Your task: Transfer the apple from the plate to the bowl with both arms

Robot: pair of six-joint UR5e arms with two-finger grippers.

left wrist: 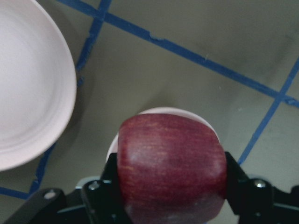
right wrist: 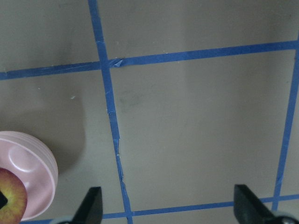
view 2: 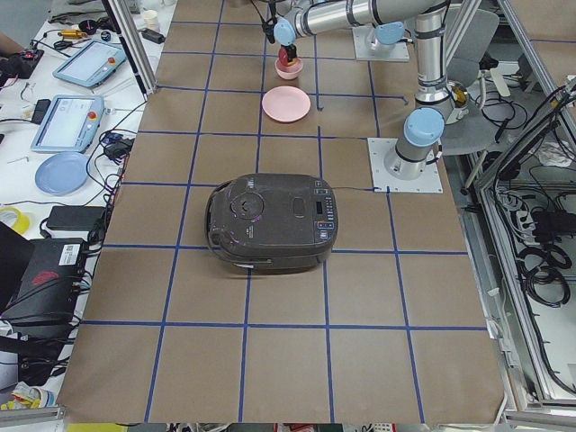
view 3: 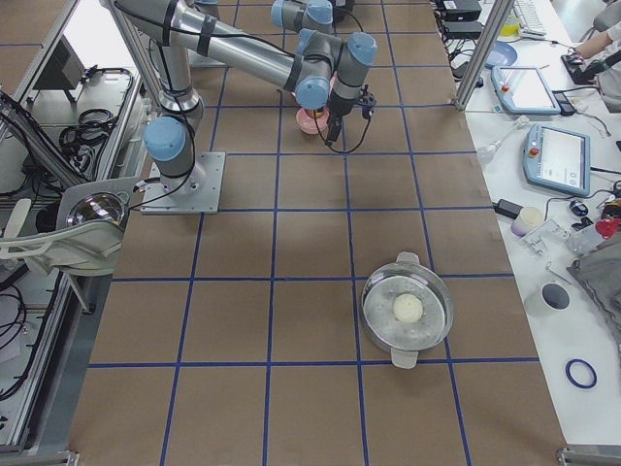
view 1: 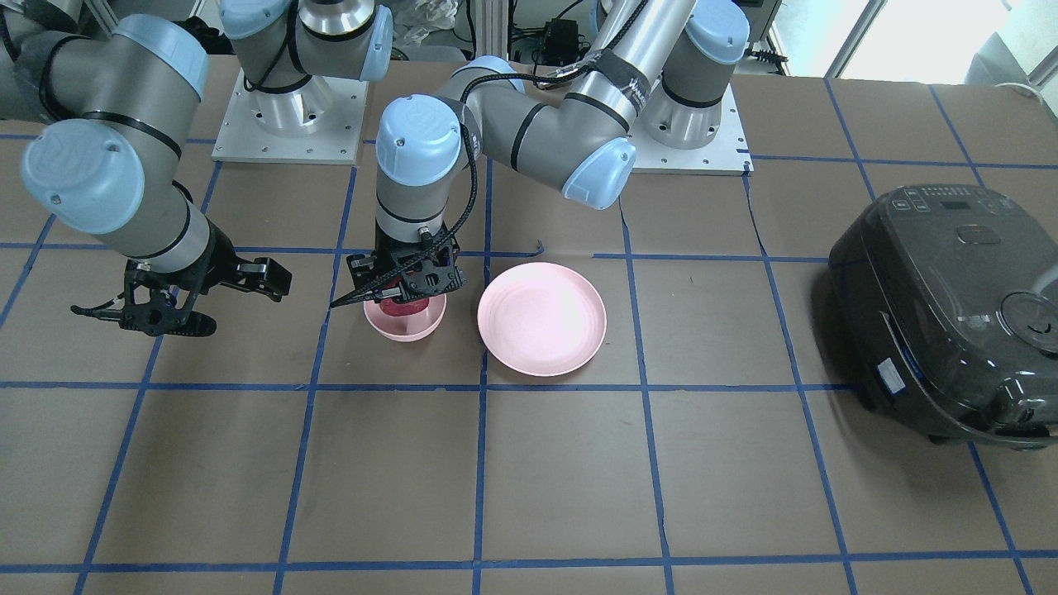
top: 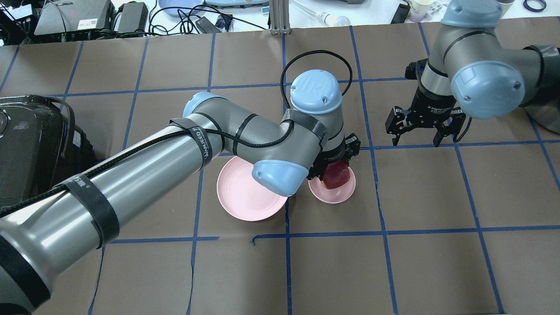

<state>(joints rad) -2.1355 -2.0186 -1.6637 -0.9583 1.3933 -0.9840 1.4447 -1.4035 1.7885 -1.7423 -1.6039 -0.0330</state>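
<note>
Left hand [view 1: 404,291] is clenching the apple [left wrist: 170,168] between its two fingers [left wrist: 100,191], one pressing on each flank, and is pointing straight down over the bowl [view 1: 405,329]. In the left wrist view the bowl's pink rim is peeking out just behind the fruit, and from the front the red is showing just over the bowl's mouth; the apple is not touching the bottom yet. Just beside the bowl, the plate [view 1: 541,330] is lying bare on the surface [view 1: 579,479], not touching it. Further out, the right hand [top: 416,139] is hanging over the brown paper well apart from both dishes, its fingers spread wide and grasping nothing. Judging from this, the task is looking nearly finished: the fruit is off the plate and is being held just above where it belongs. What is remaining, as I read it, is for the left hand to be letting go so the apple is resting in the bowl, and then to be pulling up clear without tipping the bowl.
</note>
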